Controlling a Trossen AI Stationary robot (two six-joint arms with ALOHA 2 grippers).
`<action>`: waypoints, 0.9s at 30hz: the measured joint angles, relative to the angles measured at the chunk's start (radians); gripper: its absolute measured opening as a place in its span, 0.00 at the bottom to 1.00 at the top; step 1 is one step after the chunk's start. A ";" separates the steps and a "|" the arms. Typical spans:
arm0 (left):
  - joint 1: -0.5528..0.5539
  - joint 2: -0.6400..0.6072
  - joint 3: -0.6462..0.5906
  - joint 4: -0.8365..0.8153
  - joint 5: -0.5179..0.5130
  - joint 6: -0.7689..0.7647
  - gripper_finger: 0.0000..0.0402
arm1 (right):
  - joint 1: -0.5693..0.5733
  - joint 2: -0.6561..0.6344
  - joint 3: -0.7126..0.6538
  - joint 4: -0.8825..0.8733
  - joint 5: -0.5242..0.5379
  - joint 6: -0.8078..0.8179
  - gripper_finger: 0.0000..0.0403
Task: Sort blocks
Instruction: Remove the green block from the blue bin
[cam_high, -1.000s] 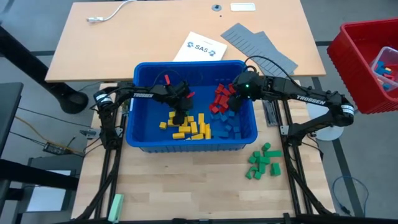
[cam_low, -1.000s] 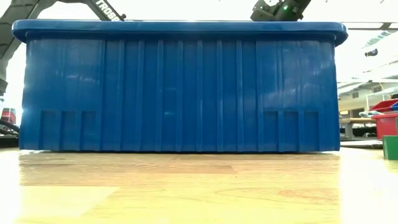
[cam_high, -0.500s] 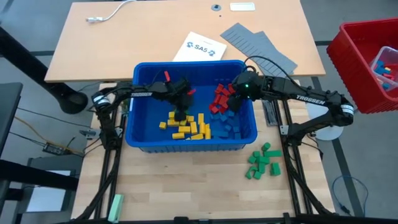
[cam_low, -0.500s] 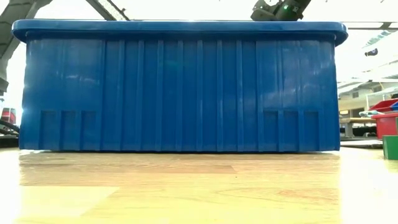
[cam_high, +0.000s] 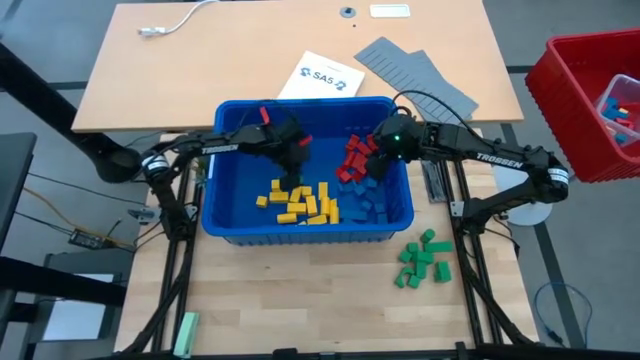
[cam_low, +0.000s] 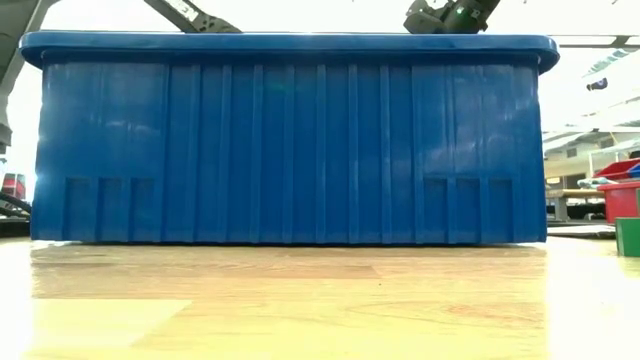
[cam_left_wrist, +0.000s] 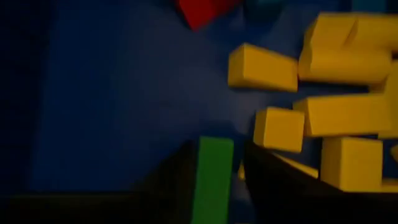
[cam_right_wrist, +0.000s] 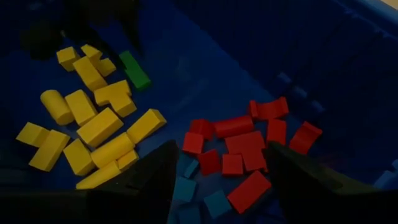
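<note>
A blue bin (cam_high: 225, 215) holds clusters of yellow blocks (cam_high: 300, 203), red blocks (cam_high: 354, 155) and blue blocks (cam_high: 370, 203). My left gripper (cam_high: 293, 168) hangs over the yellow cluster inside the bin, shut on a green block (cam_left_wrist: 213, 177) that also shows in the right wrist view as the green block (cam_right_wrist: 134, 69). My right gripper (cam_right_wrist: 221, 180) stands open above the red blocks, touching nothing. More green blocks (cam_high: 425, 260) lie in a heap on the table to the right of the bin's near corner. My left gripper pinches the green block by its two long sides (cam_left_wrist: 214, 186) between its two fingers. The fingers come slanting down from above and run along the block. Its free end (cam_left_wrist: 216, 146) sticks out past the fingertips, above the bin's floor.
A red bin (cam_high: 590, 100) with blocks stands off the table's right. Grey ridged panels (cam_high: 415, 70) and a printed sheet (cam_high: 320, 77) lie on the far table. A pale green bar (cam_high: 186, 333) lies at the near left. In the low view the bin's wall (cam_low: 290, 140) hides its inside.
My left gripper has risen from the bin's floor beside the yellow blocks. My right gripper has kept still.
</note>
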 joint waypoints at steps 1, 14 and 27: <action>0.000 0.013 0.000 -0.008 0.000 0.000 0.42 | 0.000 0.000 0.000 0.000 -0.002 0.000 0.57; -0.001 0.101 0.001 -0.029 -0.090 0.060 0.75 | 0.000 0.000 0.000 -0.018 -0.008 -0.008 0.57; 0.000 0.180 -0.020 -0.005 -0.041 0.076 0.71 | 0.006 0.000 0.000 -0.001 -0.008 -0.059 0.57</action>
